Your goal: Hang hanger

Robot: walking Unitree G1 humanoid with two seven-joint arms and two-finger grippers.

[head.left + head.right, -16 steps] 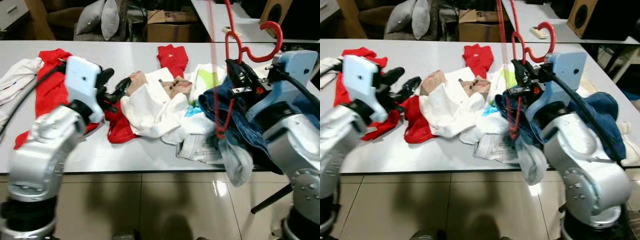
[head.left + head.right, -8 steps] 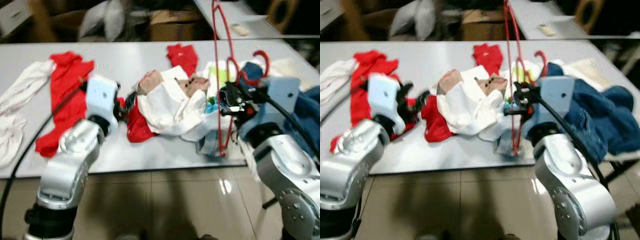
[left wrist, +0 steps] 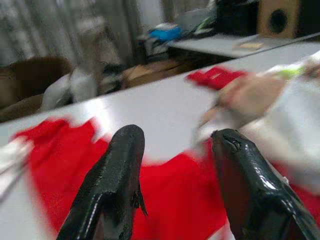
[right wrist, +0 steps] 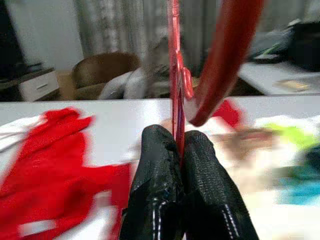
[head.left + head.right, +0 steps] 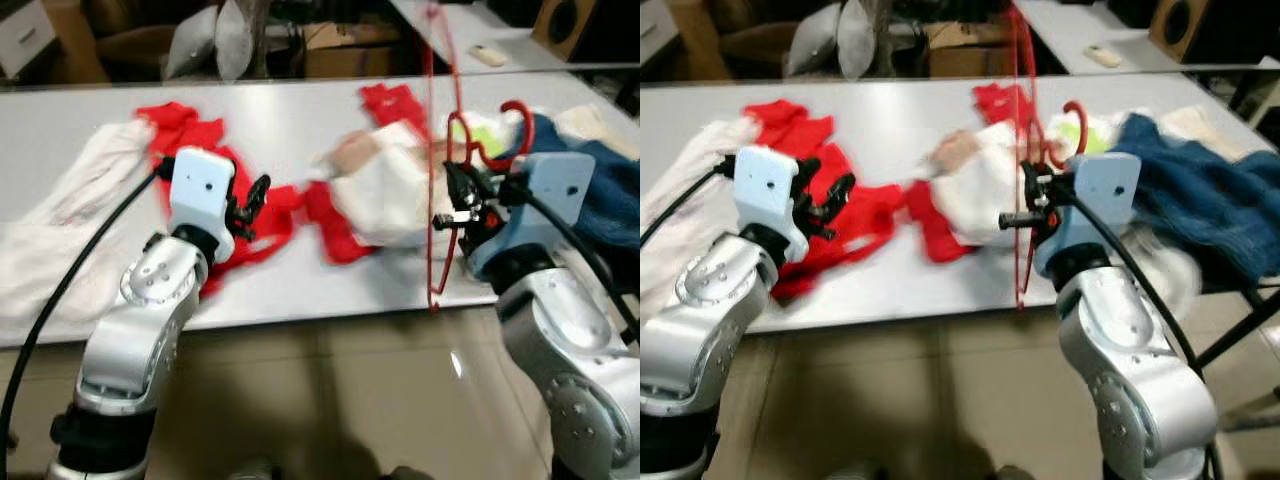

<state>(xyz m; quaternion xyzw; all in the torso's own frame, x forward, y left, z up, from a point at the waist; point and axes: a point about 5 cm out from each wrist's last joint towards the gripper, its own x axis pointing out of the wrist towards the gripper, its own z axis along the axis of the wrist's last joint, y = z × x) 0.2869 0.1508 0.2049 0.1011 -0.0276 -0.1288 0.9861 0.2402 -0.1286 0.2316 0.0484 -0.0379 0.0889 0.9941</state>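
Right hand [image 4: 177, 150] clamped on red hanger [image 5: 432, 200] – light, stiff, swings; left hand [image 3: 175, 185] apart over worktop [image 5: 290, 120].

table [image 5: 300, 290] front edge bare — likely passable | clothes [image 5: 390, 190] crowd middle

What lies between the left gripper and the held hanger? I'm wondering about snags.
Head views: red clothes and a white garment lie on the table between left gripper and red hanger.
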